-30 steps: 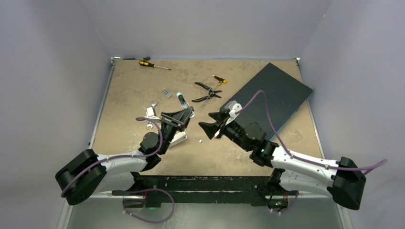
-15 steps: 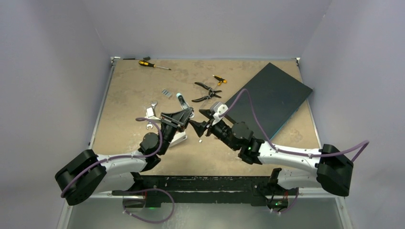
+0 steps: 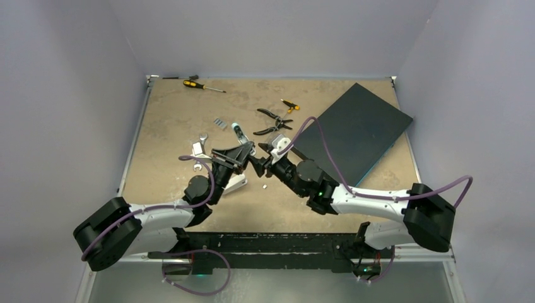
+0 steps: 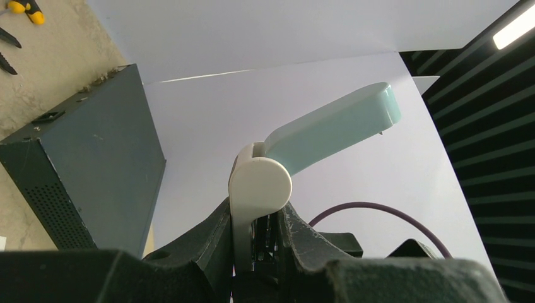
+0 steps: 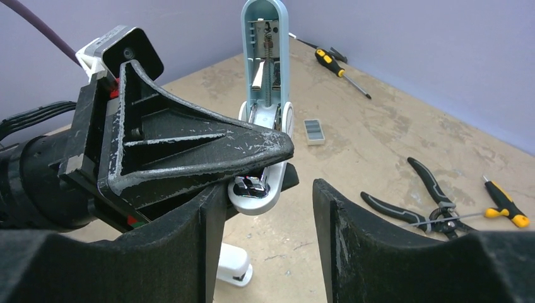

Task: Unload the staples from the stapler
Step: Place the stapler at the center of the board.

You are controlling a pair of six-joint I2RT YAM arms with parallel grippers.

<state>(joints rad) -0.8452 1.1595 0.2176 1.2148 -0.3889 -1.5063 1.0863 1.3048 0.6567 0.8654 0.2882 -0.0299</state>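
The left gripper's own camera view clearly showed both its fingers [image 4: 211,237] pressed against the white hinge end of the stapler [image 4: 260,183]: clenched on it, stapler held off the table [image 3: 170,120]. Teal top cover swung fully open and pointing upward; spring and inner channel exposed in the right wrist view. Could not tell whether any staples sat in the magazine.

Right gripper [image 5: 268,189] was just beside the stapler's lower end, jaws apart, nothing between them, not touching it as far as could be seen.

Several strips of staples [image 5: 313,131] lay in a small clear tray on the table, behind the stapler, apart from both grippers. A tiny pale speck [image 3: 264,187] lay on the table below the grippers; too small to identify.

Also noted: pliers [image 3: 272,121] and a small yellow-handled screwdriver [image 3: 290,105] beyond the right gripper, a longer screwdriver [image 3: 200,84] at the far edge, a dark flat box [image 3: 363,129] to the right
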